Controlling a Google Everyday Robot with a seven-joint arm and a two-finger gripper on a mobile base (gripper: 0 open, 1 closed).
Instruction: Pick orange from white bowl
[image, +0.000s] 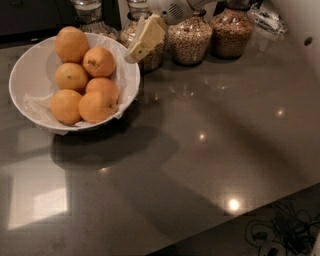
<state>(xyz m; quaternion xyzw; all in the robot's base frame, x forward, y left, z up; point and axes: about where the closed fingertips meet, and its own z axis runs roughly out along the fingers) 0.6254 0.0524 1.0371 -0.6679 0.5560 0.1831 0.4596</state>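
Claw (136, 50) hangs just beside bowl (24, 75) rim, before the jars (189, 42), tilted toward the fruit, likely lining up (apart or together: cannot tell); orange (71, 44) lies at pile's back, ungrasped, bowl on desk (200, 165).

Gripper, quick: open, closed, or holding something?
Gripper: open or closed cannot be told; it is by the right rim of the white bowl; the oranges lie inside.

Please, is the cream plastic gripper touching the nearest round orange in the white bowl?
Apart: the camera view shows white paper between the gripper, above the bowl's rim, and that orange.
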